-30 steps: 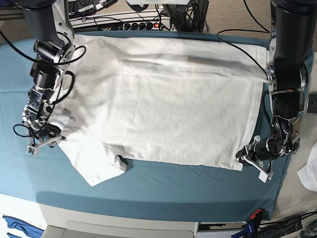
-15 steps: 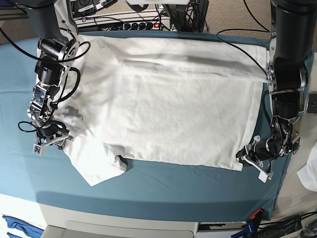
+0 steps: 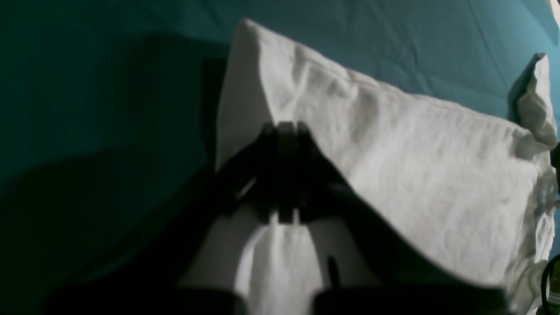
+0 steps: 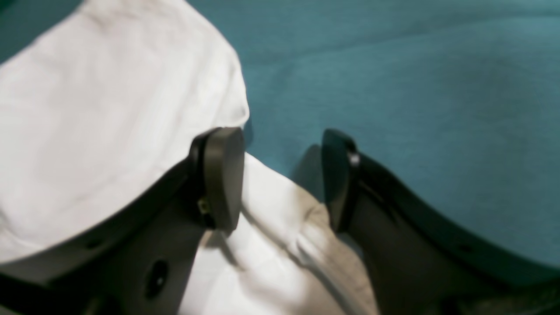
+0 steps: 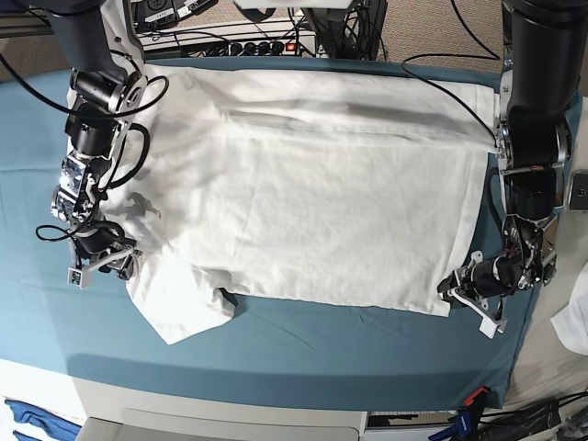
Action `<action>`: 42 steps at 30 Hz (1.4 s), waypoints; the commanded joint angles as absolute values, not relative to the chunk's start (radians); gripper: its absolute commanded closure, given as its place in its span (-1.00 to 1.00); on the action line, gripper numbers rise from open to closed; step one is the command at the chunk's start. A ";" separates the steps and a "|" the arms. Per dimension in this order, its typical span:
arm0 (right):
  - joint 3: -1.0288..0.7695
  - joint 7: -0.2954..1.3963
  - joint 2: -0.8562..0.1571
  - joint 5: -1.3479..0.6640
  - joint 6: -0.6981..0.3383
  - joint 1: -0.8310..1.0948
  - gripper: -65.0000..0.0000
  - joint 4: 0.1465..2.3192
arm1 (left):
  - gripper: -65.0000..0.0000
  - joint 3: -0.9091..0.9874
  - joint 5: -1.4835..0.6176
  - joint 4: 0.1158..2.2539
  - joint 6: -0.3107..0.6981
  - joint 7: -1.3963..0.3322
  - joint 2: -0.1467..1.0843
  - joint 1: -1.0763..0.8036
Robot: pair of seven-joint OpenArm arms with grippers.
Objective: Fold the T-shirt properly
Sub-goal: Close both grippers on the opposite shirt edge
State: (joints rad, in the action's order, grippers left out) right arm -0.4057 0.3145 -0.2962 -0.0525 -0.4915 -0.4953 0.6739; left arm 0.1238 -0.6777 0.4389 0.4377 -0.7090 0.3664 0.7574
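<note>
STEP: grasping stage, T-shirt (image 5: 312, 193) lies spread flat on the teal tablecloth (image 5: 322, 354) | LEFT OF VIEW: your right gripper (image 5: 99, 262) stands part open astride the sleeve edge, nothing pinched | RIGHT OF VIEW: your left gripper (image 5: 476, 299) is clamped at the hem corner, cloth under it, hold unclear | NEXT: close the right one on the sleeve, then lift both together.

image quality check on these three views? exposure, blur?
Left wrist: underexposed, left gripper a black silhouette against the T-shirt. Right wrist: soft focus, right gripper and cloth edges blurred. Base: sharp, evenly lit, slight wide-angle bowing of the tablecloth edges.
</note>
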 commanded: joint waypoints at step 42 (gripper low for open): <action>-0.405 0.200 -0.296 -0.102 -0.698 -0.408 0.11 0.838 | 1.00 0.126 -0.696 0.455 0.473 -0.706 0.389 0.792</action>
State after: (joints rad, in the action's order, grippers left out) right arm -0.4053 0.2302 -0.2821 -0.0830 -0.6857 -0.3756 0.8227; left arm 0.1238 -0.6777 0.4389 0.4614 -0.7147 0.3744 0.7574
